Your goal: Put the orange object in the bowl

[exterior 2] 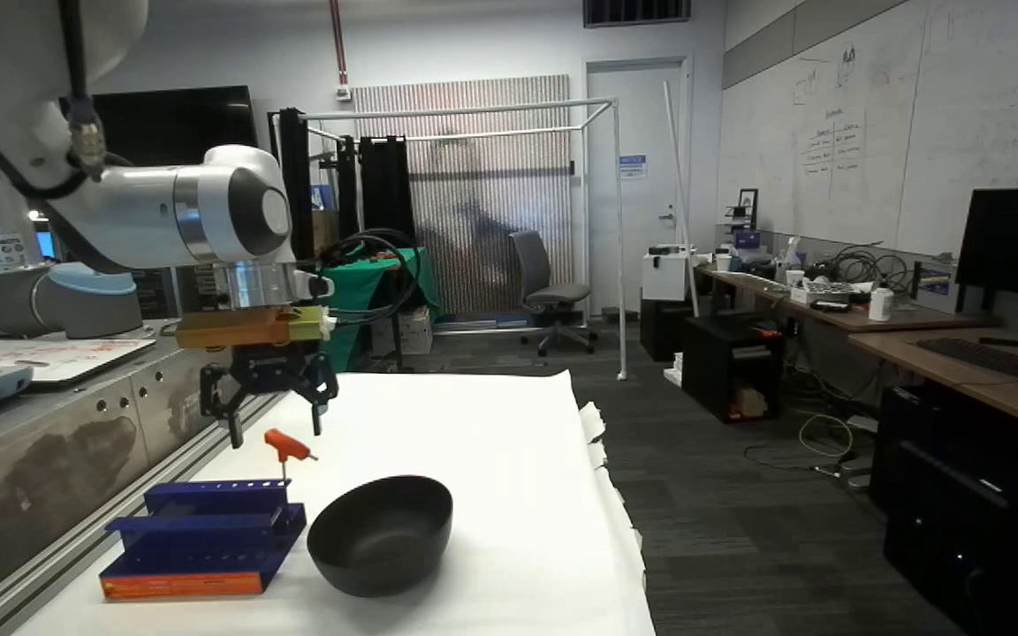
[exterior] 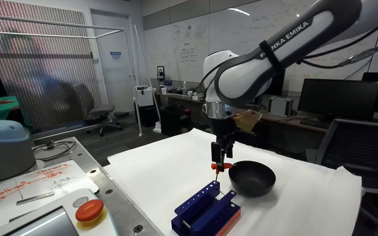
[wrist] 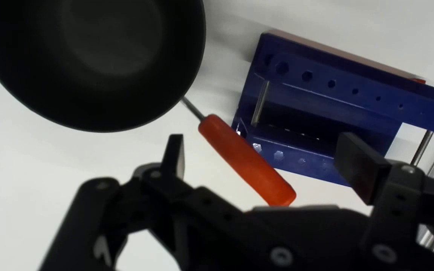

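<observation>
White-covered table [exterior: 162,167], directly under the blue rack [exterior 2: 202,523]. Just beside 1 end of the rack, apart: black bowl [exterior 2: 381,534], mouth upward. Above the same end of the rack: gripper [exterior 2: 276,436], 2 fingers [wrist: 358,165] spread. Upright from that end of the rack: orange T-handled key [wrist: 246,162], handle between the fingers in the wrist view, with space on both sides.
</observation>
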Robot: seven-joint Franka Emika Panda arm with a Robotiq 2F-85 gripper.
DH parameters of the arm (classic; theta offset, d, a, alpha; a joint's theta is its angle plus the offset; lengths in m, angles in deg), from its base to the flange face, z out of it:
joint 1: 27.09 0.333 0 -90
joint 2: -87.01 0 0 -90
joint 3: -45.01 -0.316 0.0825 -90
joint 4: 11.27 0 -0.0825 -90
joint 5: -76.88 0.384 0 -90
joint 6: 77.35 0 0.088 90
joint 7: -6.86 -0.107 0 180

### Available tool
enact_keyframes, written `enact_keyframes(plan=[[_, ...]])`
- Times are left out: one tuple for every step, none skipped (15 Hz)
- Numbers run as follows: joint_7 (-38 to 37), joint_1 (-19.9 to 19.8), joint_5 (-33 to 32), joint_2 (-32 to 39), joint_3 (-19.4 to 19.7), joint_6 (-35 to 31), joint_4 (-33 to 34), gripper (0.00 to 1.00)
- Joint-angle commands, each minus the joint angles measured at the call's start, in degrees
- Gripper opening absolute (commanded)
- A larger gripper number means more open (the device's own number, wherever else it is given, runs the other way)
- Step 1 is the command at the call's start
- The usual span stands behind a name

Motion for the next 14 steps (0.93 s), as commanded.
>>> enact_keyframes(plan=[[2.4,-0.1,-0.5,5.5,-0.5,1.9,6.9,1.00],[3.2,-0.2,-0.5,6.5,-0.5,3.0,7.9,0.75],[3.7,-0.2,-0.4,7.2,-0.6,3.4,8.7,0.73],[4.3,-0.2,-0.5,7.6,-0.6,4.0,9.1,0.66],[4.5,-0.2,-0.7,7.9,-0.5,4.3,9.5,0.56],[4.6,-0.1,-0.7,7.9,-0.5,4.4,9.6,0.49],[4.7,-0.1,-0.7,7.8,-0.5,4.5,9.6,0.42],[4.8,0.0,-0.8,7.5,-0.4,4.3,9.4,0.33],[4.6,0.1,-0.9,7.0,-0.4,4.0,9.1,0.27],[4.3,0.1,-0.9,6.1,-0.4,3.9,8.4,0.18],[3.8,0.4,-1.0,5.2,-0.3,3.6,7.6,0.11],[3.6,0.5,-1.0,3.4,-0.4,4.1,6.2,0.08],[2.5,0.9,-1.2,1.4,-0.3,4.0,4.6,0.07],[1.7,1.1,-1.3,-1.3,-0.2,3.8,2.5,0.11]])
